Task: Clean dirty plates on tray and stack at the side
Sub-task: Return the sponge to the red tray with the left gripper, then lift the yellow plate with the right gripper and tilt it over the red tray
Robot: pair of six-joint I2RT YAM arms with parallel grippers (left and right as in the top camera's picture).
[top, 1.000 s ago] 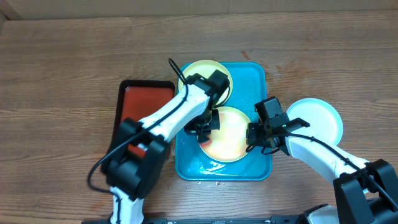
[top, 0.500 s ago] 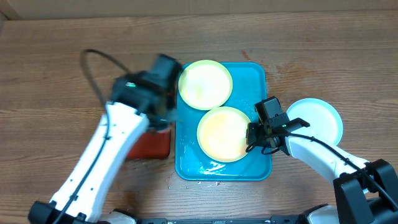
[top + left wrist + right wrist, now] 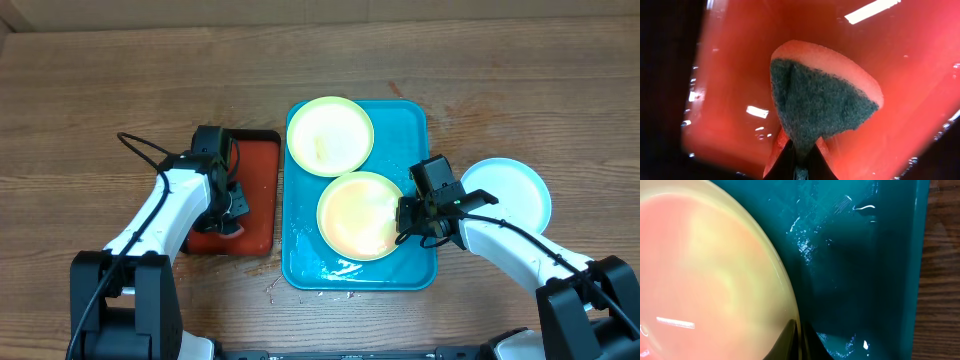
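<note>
Two pale yellow-green plates lie in the turquoise tray (image 3: 418,128) at the middle of the overhead frame. The upper plate (image 3: 330,136) covers the tray's upper left corner and overhangs the rim there. The lower plate (image 3: 361,215) sits just below it, so close that contact between them cannot be judged. A third, pale blue-white plate (image 3: 510,195) rests on the bare wood-grain tabletop (image 3: 100,100) just right of the tray. The right claw (image 3: 405,218) is at the lower plate's right edge. In the right wrist view its fingers are pressed onto that rim at the bottom of the frame, pinching the plate, whose surface shows a faint orange tint. Shiny wet patches dot the tray floor beside it. Left of the turquoise tray, touching or nearly touching it, lies a smaller red tray (image 3: 258,190) with a black rim. The left claw (image 3: 232,215) hangs over the red tray, pinching a sponge (image 3: 825,95) with a dark scouring face and an orange-pink back, held close above the glossy red floor.
</note>
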